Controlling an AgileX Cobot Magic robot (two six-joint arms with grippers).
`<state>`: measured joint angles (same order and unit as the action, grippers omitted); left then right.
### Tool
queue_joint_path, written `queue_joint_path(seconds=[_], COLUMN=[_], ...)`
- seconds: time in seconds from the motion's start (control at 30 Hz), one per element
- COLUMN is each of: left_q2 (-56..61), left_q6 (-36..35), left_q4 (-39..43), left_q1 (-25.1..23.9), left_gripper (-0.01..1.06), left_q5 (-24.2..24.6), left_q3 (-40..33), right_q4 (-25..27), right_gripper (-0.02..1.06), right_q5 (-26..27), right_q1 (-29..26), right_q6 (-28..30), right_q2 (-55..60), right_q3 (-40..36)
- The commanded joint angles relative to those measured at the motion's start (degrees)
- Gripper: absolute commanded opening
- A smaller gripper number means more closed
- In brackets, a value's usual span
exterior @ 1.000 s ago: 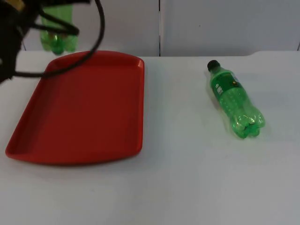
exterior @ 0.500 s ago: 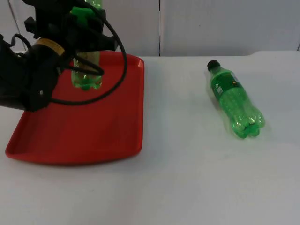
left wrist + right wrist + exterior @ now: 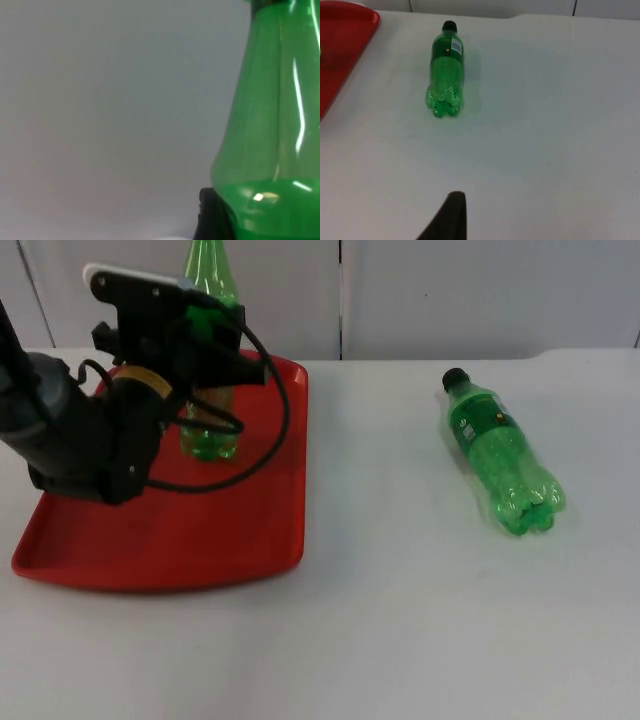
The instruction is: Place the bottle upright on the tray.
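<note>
The left gripper stood over the far part of the red tray and was clamped on an upright green bottle at about the middle of its body. The foot of this bottle was at the tray floor, near the middle, but I cannot tell if it really touched the floor or was just above it. The neck of the bottle rose above the gripper, in front of the grey wall. In the left wrist view the smooth green shoulder of the same bottle was very close, with a black fingertip pressed against its side. The tray lay on the left side of the white table. A second green bottle with a black cap lay on its side on the table, well apart from the tray, to the right, with the cap pointing to the far side. The right wrist view showed this lying bottle and an edge of the tray. The right arm waited; of the right gripper one black fingertip was seen above the bare table, so I cannot tell how far its fingers were apart.
</note>
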<state>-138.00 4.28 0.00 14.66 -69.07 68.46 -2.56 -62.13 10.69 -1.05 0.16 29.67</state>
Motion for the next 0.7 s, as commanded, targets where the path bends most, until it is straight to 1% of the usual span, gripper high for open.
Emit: queue_joint_path(seconds=[0.0,0.3,0.33,0.37,0.5,0.6,0.63,0.67], left_q2=[-0.38,-0.92,-0.92,-0.92,-0.92,-0.92,-0.92,-0.92], left_q6=[-0.48,-0.35,0.57,1.95,2.22,0.61,0.61,0.17], left_q4=[-0.58,-0.58,-0.82,-0.93,-0.82,0.0,0.0,1.93], left_q1=[-0.05,-0.05,-0.17,-0.69,-3.59,-6.5,-6.5,-7.43], left_gripper=[0.0,0.0,0.0,0.0,0.0,0.0,0.0,0.0], left_q5=[-0.9,-0.9,-0.9,-0.9,-0.9,-0.9,-0.9,-0.9], left_q3=[0.53,0.33,0.33,0.33,0.33,0.33,0.33,0.33], right_q4=[0.18,0.18,0.18,0.18,0.18,0.18,0.18,0.18], right_gripper=[1.05,1.05,1.05,1.05,1.05,1.05,1.05,1.05], right_q5=[0.5,0.5,0.5,0.5,0.5,0.5,0.5,0.5], right_q1=[-0.32,-0.32,-0.32,-0.32,-0.32,-0.32,-0.32,-0.32], right_q6=[0.39,0.39,0.39,0.39,0.39,0.39,0.39,0.39], right_q2=[-0.16,-0.16,-0.16,-0.16,-0.16,-0.16,-0.16,-0.16], right_q3=[-0.13,-0.13,-0.13,-0.13,-0.13,-0.13,-0.13,-0.13])
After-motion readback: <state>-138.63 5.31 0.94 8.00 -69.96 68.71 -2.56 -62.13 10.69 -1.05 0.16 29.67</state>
